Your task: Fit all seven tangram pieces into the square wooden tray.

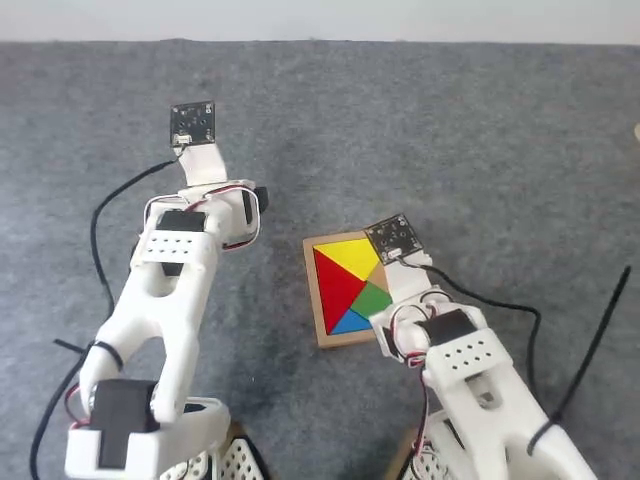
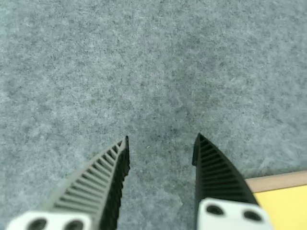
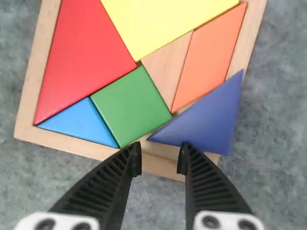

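- Your right gripper point(image 3: 159, 155), spread and empty, is the nearer one.
- The dark blue triangle point(image 3: 206, 120) lies just ahead, one o'clock, askew over the tray point(image 3: 29, 96) rim.

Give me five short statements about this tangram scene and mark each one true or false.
1. The dark blue triangle lies flat in its slot in the tray. False: it sits askew, overlapping the tray's rim.
2. The green square touches the red triangle. True.
3. The left claw grips a piece. False: it is open and empty over the gray mat.
4. The right claw is open at the tray's edge. True.
5. Bare wood shows between the yellow triangle, the green square and the orange piece. True.
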